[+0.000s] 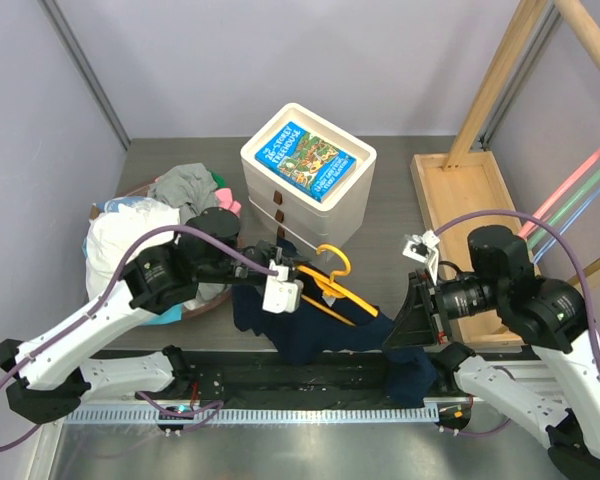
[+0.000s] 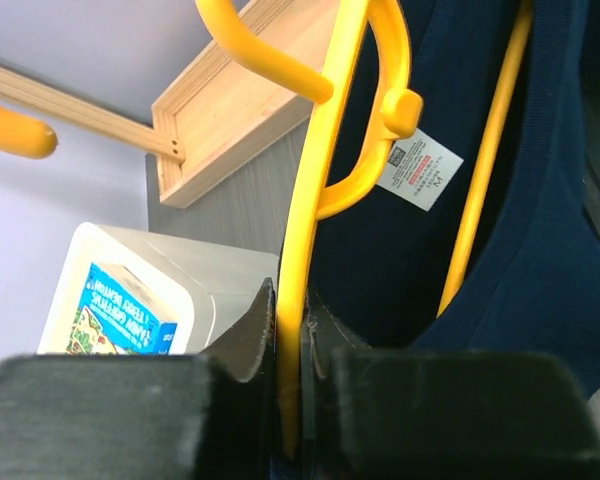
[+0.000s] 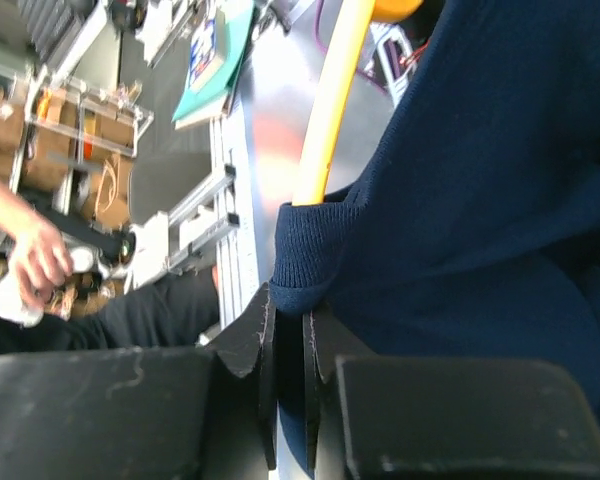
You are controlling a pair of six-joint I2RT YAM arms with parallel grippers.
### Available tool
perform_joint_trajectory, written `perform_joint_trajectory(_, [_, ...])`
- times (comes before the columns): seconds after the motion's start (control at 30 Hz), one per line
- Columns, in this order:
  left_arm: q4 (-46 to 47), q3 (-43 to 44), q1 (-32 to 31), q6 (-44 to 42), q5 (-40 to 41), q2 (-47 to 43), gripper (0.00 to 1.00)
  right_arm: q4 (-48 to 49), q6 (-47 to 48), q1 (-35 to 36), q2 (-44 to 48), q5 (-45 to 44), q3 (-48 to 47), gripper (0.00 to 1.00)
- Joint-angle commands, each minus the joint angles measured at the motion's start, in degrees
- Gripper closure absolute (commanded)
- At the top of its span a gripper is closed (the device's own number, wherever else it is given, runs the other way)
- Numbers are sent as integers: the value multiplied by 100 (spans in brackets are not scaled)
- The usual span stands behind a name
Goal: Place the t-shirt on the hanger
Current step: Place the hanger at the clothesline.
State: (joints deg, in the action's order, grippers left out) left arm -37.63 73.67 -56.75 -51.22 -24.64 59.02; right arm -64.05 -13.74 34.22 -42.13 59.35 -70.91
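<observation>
T-shirt (image 3: pixel 460 200): soft, limp knit (likely to slip); best held by its ribbed edge, where the right gripper (image 3: pixel 288 325) pinches it. Hanger (image 2: pixel 310 200): stiff plastic, clamped by left gripper (image 2: pixel 290 330).

A robotics lab cell, with plain partition walls (image 1: pixel 280 60) boxing in a grey table (image 1: pixel 400 200), an aluminium rail (image 1: pixel 280 413) along its lower edge, and metal shelving (image 3: pixel 75 115) holding cardboard boxes (image 3: pixel 40 165) at the right wrist view's upper left.
</observation>
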Motion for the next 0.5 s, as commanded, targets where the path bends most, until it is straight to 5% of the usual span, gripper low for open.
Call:
perform_joint_trajectory(0.0, [942, 68, -20, 911, 380, 267, 65, 772, -691, -318, 319, 60, -370, 99])
perform_joint_trajectory(0.07, [933, 60, -20, 1123, 451, 268, 41, 693, -980, -668, 581, -63, -414, 99])
perform_joint_trajectory(0.1, [959, 42, -20, 1193, 582, 259, 4, 649, -1051, -810, 653, -82, -406, 99])
perform_joint_trajectory(0.47, [1082, -45, 129, 1826, 1488, -31, 0, -791, -1658, -2234, 1664, -818, -404, 99])
